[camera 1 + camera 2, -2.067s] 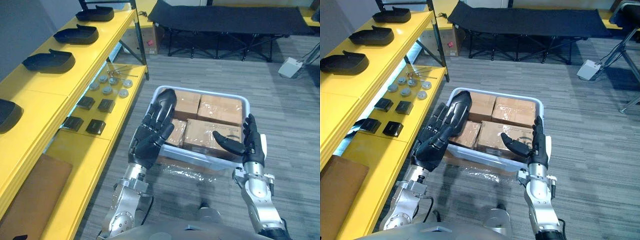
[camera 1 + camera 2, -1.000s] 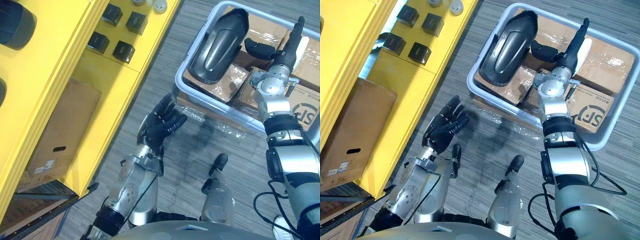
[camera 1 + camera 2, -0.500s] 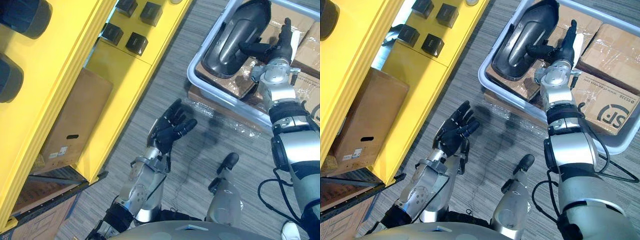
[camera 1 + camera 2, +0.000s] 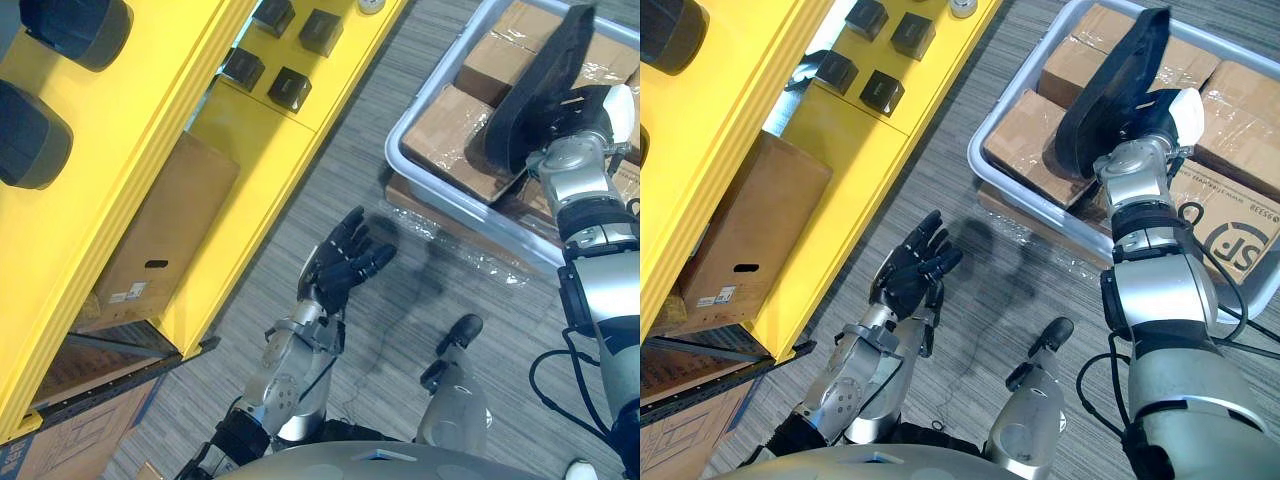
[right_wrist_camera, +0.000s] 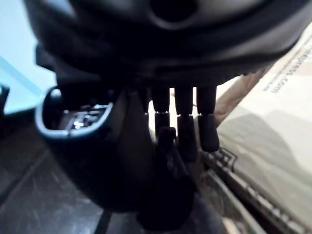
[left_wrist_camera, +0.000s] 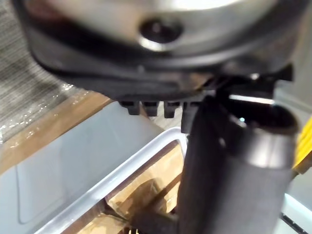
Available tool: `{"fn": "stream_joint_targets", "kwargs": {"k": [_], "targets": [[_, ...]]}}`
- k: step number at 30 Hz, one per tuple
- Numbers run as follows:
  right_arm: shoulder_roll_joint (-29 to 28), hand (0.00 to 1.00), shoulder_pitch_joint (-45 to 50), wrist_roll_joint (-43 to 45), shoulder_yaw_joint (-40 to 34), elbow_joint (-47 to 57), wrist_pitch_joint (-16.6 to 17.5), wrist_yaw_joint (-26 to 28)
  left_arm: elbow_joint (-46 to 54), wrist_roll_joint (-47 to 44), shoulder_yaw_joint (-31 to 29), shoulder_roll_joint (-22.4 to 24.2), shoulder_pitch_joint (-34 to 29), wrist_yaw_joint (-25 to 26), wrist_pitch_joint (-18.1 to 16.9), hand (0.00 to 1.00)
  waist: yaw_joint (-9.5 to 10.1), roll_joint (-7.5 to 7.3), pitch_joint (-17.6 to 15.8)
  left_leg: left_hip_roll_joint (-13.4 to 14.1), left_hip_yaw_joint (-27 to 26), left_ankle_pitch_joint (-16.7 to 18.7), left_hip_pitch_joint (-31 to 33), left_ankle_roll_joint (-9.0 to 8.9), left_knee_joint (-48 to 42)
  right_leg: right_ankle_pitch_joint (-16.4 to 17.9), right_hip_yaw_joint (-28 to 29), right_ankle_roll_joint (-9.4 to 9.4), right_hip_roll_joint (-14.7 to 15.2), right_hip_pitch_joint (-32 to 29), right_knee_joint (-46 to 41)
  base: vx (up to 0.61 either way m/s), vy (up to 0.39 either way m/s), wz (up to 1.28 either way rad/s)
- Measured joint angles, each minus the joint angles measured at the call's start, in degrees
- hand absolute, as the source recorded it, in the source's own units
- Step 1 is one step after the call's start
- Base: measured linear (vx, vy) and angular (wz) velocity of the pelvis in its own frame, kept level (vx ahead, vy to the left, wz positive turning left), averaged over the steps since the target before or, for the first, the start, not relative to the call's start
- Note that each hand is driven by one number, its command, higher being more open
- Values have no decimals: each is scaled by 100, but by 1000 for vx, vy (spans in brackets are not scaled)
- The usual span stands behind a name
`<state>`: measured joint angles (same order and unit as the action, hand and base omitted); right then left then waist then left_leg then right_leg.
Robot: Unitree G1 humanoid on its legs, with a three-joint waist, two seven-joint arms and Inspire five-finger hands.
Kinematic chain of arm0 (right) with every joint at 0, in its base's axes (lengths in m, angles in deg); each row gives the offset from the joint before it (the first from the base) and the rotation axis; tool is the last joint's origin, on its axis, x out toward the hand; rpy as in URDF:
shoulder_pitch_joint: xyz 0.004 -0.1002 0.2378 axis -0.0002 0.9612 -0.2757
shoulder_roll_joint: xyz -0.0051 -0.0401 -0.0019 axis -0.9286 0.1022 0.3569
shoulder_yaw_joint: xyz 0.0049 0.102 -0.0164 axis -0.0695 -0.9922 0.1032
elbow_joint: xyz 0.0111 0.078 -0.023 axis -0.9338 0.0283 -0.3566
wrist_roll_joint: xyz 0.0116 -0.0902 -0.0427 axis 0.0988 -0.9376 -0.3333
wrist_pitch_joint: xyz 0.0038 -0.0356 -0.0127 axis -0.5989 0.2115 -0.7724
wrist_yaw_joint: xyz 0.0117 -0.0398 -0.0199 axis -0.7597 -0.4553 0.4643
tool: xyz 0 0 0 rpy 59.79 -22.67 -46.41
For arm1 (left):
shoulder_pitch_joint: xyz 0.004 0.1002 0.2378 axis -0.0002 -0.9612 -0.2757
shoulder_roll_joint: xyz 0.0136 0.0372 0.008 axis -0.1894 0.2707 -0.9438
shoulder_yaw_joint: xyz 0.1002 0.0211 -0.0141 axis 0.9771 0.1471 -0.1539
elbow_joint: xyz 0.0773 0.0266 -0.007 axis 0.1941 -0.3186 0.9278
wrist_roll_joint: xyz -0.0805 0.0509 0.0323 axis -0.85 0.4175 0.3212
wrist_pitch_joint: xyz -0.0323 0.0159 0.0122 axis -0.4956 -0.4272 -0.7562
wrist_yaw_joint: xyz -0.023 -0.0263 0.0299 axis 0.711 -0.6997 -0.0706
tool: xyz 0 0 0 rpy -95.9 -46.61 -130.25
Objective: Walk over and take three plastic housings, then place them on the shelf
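Note:
A black plastic housing (image 4: 540, 90) stands tilted on its edge over the cardboard boxes (image 4: 1025, 140) in the grey bin (image 4: 977, 157). My right hand (image 4: 1150, 108) is shut on its lower end, the white-covered back of the hand on the outer side. In the right wrist view the fingers (image 5: 187, 131) curl against the dark housing (image 5: 97, 161). My left hand (image 4: 345, 265) hangs open and empty over the floor, between the yellow shelf (image 4: 180, 130) and the bin. Two more black housings (image 4: 30, 135) lie on the shelf's top level.
Small black boxes (image 4: 290, 88) sit on the shelf's lower level. A cardboard box (image 4: 160, 240) stands under the shelf. Grey carpet (image 4: 380, 330) runs between the shelf and the bin. The bin's grey wall (image 6: 97, 146) appears in the left wrist view.
My right hand has closed on the housing and tipped it up from lying flat on the boxes. The left hand stays open. The camera has shifted.

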<state>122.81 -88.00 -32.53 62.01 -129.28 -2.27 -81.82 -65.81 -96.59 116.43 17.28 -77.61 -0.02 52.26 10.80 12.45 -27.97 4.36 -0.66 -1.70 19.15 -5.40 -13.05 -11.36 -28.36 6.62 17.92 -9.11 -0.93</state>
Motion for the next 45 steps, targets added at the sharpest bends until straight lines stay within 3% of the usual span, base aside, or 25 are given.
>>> {"fn": "stream_joint_targets", "kwargs": {"k": [3, 14, 18, 25, 28, 34, 37, 42, 45], "targets": [[4, 0, 58, 8, -11, -14, -294, 20, 195, -100, -68, 2, -158, 6, -32, 100, -29, 0, 0, 10, -24, -25, -95, -7, 78, 27, 9, 7, -2, 52, -11, 0, 0, 0], [280, 0, 270, -25, -239, 3, -303, -57, 761, -58, -240, -194, -557, -103, -55, 100, -207, -24, -16, 30, -129, -272, -465, -26, 590, 31, 89, 7, -16, 124, -7, -7, 4, -3], [283, 0, 465, -466, -334, 618, -270, -127, 1189, 400, -300, -325, -515, -87, -19, 100, -378, -86, -57, 56, -246, -319, -639, -38, 744, 28, 222, 6, -35, 138, -6, -17, -7, -16], [274, 0, 467, -1338, -66, 1162, 206, -8, 1329, 1467, -280, -646, 697, 222, 802, 100, -642, -275, -79, 268, -491, -387, -914, -138, 972, 23, 490, -4, -254, 142, 38, -10, -29, -22], [245, 0, 453, -1583, 134, 1375, 509, 157, 812, 1513, -313, -780, 1658, 323, 1112, 100, -677, -475, -59, 380, -706, -410, -974, -183, 1062, -56, 680, -98, -395, 54, 182, 1, -35, -33], [71, 0, 212, -2084, 350, 1425, 762, 438, -522, 1416, -394, -790, 3159, 554, 1744, 100, -910, -625, -63, 486, -951, -479, -947, -260, 1235, -127, 913, -167, -536, -239, 218, 10, -28, -25], [-27, 0, 48, -2322, 551, 1424, 980, 575, -1282, 1016, -448, -769, 3728, 674, 2051, 100, -1040, -706, -70, 534, -1056, -470, -940, -272, 1237, -145, 1017, -187, -587, -325, 217, 24, -15, -21], [-116, 0, -170, -2665, 796, 1424, 1296, 649, -1960, 210, -605, -776, 4335, 867, 2285, 100, -1112, -839, -81, 588, -1166, -443, -927, -306, 1217, -166, 1134, -217, -650, -418, 215, 7, -10, -13], [-293, 0, -275, -2717, 809, 1424, 1455, 677, -2405, -582, -752, -772, 4749, 988, 2325, 100, -1121, -995, -80, 654, -1150, -416, -760, -339, 1092, -184, 1143, -248, -708, -532, 217, -17, -10, -3]]}}
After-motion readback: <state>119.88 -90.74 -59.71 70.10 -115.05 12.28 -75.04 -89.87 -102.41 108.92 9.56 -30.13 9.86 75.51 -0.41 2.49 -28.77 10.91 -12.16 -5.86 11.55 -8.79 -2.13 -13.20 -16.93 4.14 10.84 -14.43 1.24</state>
